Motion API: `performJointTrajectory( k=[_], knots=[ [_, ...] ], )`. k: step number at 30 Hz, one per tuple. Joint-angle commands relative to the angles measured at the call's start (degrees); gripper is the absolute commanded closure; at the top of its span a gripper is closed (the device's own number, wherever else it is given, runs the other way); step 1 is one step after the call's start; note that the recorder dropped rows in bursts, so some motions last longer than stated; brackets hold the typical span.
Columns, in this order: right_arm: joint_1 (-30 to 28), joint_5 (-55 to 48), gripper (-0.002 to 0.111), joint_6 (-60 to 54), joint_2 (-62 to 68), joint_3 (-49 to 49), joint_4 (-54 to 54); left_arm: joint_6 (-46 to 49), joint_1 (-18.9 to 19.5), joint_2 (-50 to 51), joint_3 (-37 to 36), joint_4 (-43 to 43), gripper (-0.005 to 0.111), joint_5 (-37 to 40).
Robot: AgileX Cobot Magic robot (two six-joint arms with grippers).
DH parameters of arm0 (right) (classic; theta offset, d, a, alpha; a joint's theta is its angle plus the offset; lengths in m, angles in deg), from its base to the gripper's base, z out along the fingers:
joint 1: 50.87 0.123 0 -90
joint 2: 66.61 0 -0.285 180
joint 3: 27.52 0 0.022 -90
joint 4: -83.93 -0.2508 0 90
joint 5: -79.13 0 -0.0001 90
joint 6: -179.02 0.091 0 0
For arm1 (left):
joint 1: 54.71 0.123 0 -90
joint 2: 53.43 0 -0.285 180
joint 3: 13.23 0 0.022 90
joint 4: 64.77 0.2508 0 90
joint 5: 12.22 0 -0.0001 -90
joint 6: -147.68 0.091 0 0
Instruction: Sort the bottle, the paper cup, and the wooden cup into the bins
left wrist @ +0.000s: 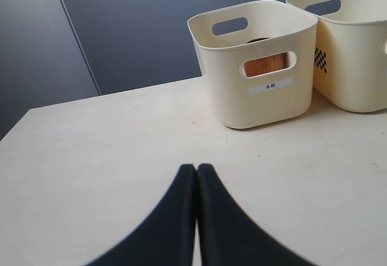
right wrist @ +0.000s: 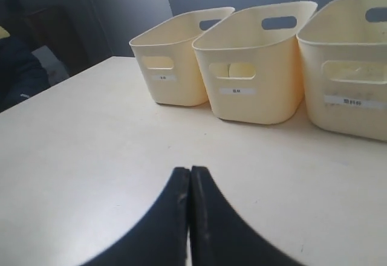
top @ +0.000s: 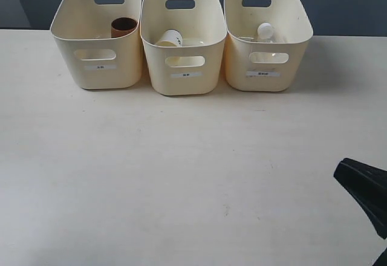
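Three cream bins stand in a row at the back of the table. The left bin point(top: 97, 36) holds the wooden cup point(top: 124, 26), which also shows through the handle cut-out point(left wrist: 265, 64). In the middle bin point(top: 183, 42) the paper cup point(top: 169, 38) lies tilted. Inside the right bin point(top: 266, 39) is the bottle point(top: 265, 32), white cap up. My right gripper point(right wrist: 190, 170) is shut and empty, low over the table at the front right point(top: 363, 187). My left gripper point(left wrist: 196, 168) is shut and empty, out of the exterior view.
The pale table point(top: 181, 175) stretches in front of the bins. A dark wall rises behind them. The table's far left edge point(left wrist: 36, 112) shows in the left wrist view.
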State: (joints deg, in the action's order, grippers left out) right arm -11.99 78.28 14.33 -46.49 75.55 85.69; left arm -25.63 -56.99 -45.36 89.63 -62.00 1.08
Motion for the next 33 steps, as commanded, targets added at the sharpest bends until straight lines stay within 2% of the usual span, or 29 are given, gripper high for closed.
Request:
performJointTrajectory(
  k=[1,7,21,26,29,33],
  knots=[
    [-0.07,2.35,0.109,-0.45,-0.3,-0.28,6.21,-0.11,-0.18,-0.28,-0.07,-0.27,0.107,-0.05],
    [-4.38,-1.93,0.109,-0.57,-2.46,-0.28,6.93,-0.11,-0.18,-0.28,-0.07,-0.27,0.107,-0.05],
    [-31.56,-10.02,0.109,0.01,-12.34,-0.28,1.48,-0.11,-0.18,-0.28,-0.07,-0.27,0.107,-0.05],
    [-39.13,-9.71,0.109,0.01,-12.34,-0.28,1.21,-0.11,-0.18,-0.28,-0.07,-0.27,0.107,-0.05],
    [-41.96,-9.15,0.109,-0.21,-12.34,-0.28,1.21,-0.11,-0.18,-0.28,-0.07,-0.27,0.107,-0.05],
    [-42.91,-7.77,0.109,-0.31,-12.34,-0.28,3.29,-0.11,-0.18,-0.28,-0.07,-0.27,0.107,-0.05]
  ],
)
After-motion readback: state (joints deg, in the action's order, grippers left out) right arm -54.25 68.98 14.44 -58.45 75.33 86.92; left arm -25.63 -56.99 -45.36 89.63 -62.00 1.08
